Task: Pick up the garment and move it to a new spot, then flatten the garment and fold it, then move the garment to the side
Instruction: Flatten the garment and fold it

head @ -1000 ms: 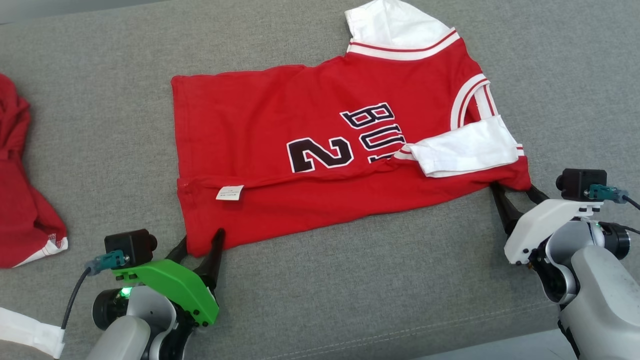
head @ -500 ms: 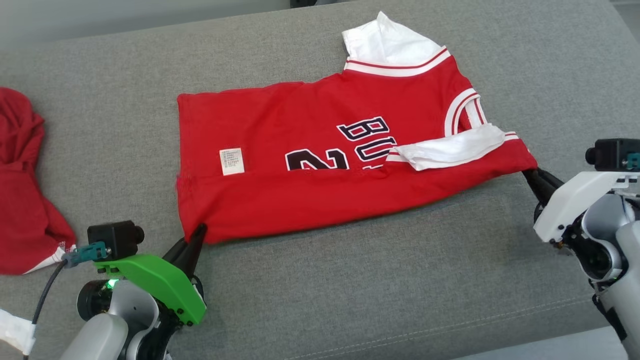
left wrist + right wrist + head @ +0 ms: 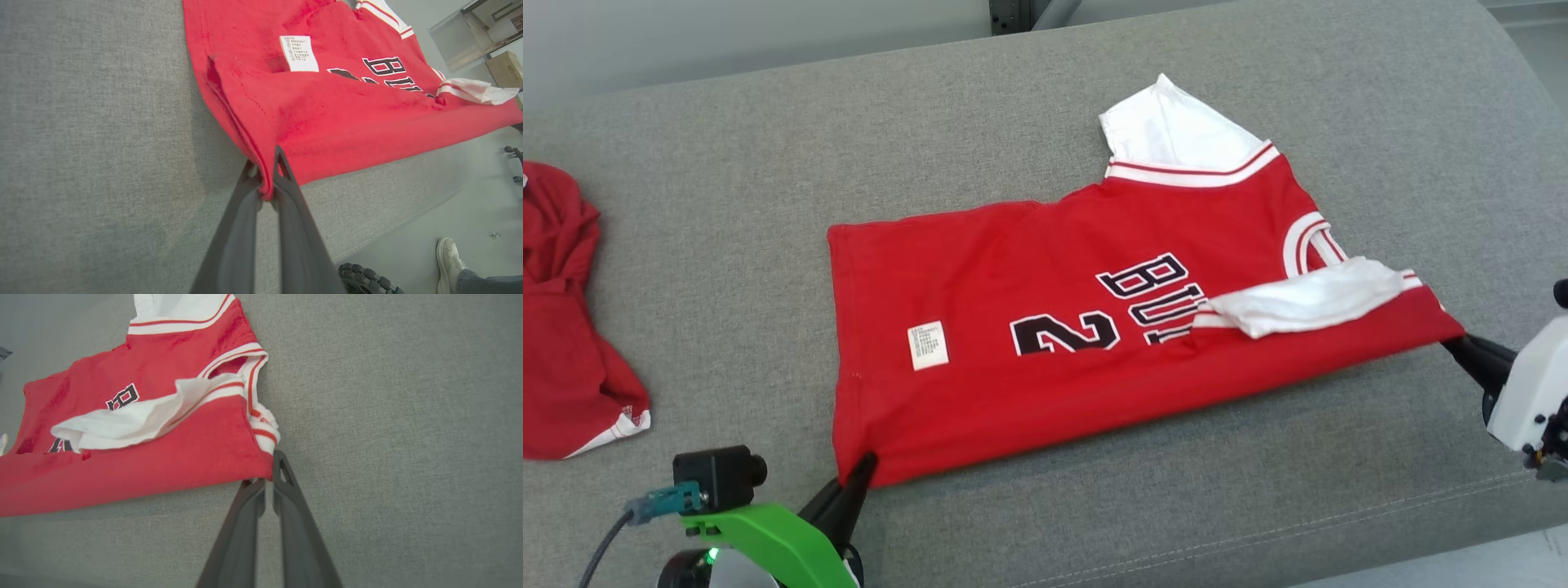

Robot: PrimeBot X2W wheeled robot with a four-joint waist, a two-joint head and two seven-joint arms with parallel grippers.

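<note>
Both pincers are on the cloth. The left gripper (image 3: 265, 167) has its two dark fingers pressed together on the near-left corner of the red garment (image 3: 1029, 278). The hem is bunched between the fingers and several layers of red fabric are pinched in the clamp. That corner sits up off the grey upholstered bench (image 3: 727, 163), close to its front edge.

At the other end, the right gripper (image 3: 265, 473) is closed the same way, with barely a sliver between the fingers. It nips the corner where the red body meets the red-and-white striped trim, near the bench's right edge. Between the two grips the near edge of the garment runs in one fairly straight line.

The garment lies across the middle of the bench, reaching toward the right side. Its near long side is turned over, so a white care label (image 3: 928, 345) faces up and the red flap covers the lower part of the black lettering (image 3: 1143, 282). One white sleeve (image 3: 1307, 298) is folded across the chest, and the other white sleeve (image 3: 1168, 135) points toward the back edge.

A second red garment (image 3: 564, 327) is heaped at the bench's left edge, well apart. In the left wrist view a person's shoe (image 3: 447, 257) stands on the floor beyond the bench's front edge.
</note>
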